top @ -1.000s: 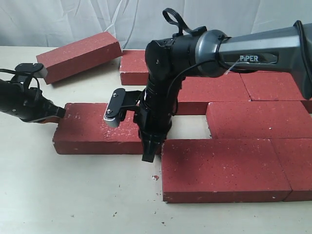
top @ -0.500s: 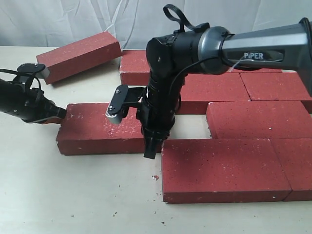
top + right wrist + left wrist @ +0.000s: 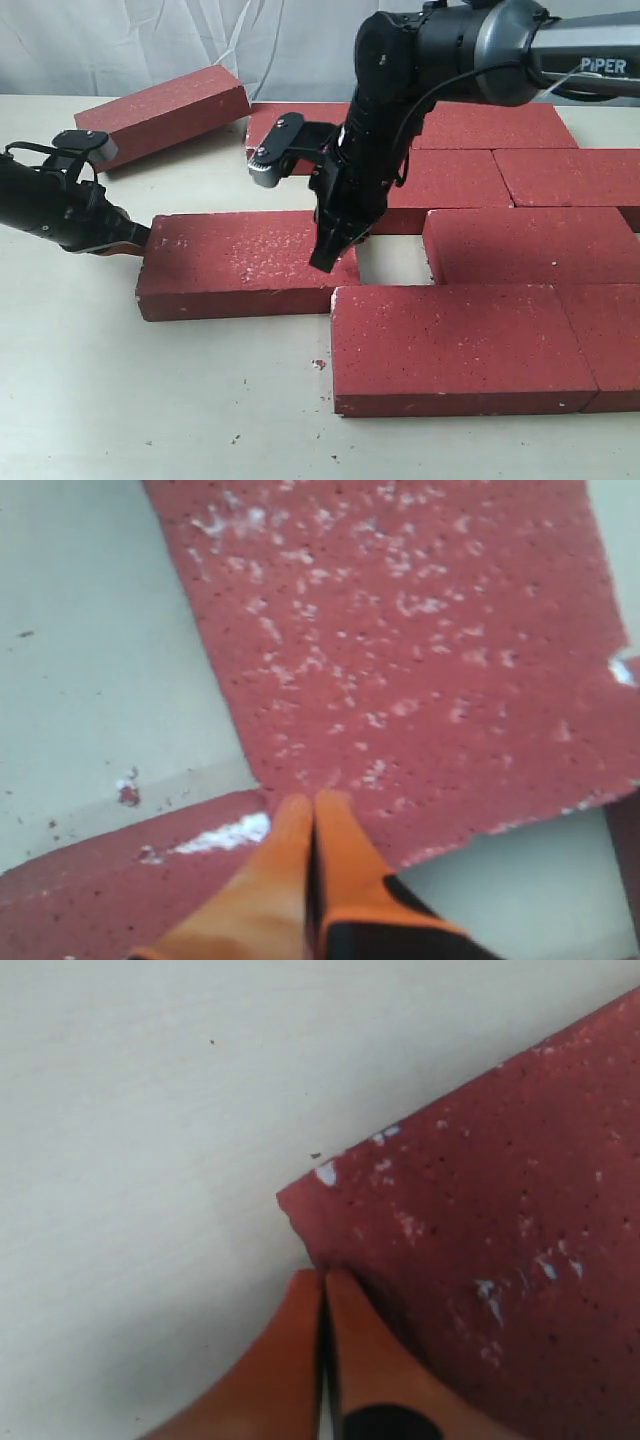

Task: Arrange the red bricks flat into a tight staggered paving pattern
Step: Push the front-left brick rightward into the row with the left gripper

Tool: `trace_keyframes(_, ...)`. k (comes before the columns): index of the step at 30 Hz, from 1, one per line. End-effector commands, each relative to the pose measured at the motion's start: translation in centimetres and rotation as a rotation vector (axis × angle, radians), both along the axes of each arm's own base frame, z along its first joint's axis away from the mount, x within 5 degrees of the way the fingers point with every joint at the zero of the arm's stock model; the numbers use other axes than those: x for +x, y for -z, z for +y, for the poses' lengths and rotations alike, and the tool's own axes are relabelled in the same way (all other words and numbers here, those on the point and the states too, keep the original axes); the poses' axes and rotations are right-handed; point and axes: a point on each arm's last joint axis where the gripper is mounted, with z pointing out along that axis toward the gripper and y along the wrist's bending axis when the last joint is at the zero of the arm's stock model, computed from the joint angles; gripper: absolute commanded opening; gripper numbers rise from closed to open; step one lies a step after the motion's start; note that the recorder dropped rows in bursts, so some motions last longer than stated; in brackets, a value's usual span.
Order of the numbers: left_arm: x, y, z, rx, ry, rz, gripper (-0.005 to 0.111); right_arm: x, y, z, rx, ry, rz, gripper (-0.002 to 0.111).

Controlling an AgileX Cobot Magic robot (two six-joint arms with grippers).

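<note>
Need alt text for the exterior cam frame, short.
Two black robot arms with shut grippers at a loose red brick on a pale table: the left gripper touching its left end, the right gripper raised above its right end. Flat-laid bricks fill the right side; another brick lies askew at the back left.

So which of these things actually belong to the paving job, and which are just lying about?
Part of the job:
loose brick, with the shut left gripper at one end and the shut right gripper raised above the other
laid bricks
stray brick, askew at the back

Just lying about:
brick crumbs on the table
white curtain
</note>
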Motion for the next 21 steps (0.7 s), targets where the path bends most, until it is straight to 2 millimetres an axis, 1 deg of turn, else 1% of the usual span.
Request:
trace_keyframes(1,0.1,-0.2,-0.6,0.005,0.006,-0.014,0.000,2.3,-0.9,-2.7,0.054,0.134,-0.035,-0.001)
trace_keyframes(5,0.1,-0.2,-1.2,0.006,0.008,-0.020,0.000,3.8,-1.7,-4.1,0.170,0.258,-0.050,-0.001)
trace_keyframes(8,0.3,0.0,-1.6,0.010,0.014,-0.022,0.000,4.4,-1.8,-4.9,0.181,0.288,-0.057,-0.001)
trace_keyframes(14,0.6,0.9,-2.9,0.011,0.050,-0.004,0.000,4.8,-1.8,-5.8,0.169,0.302,-0.067,-0.001)
trace_keyframes(21,0.7,1.3,-4.4,0.005,0.096,0.002,0.000,4.9,-1.8,-5.9,0.163,0.293,-0.077,-0.001)
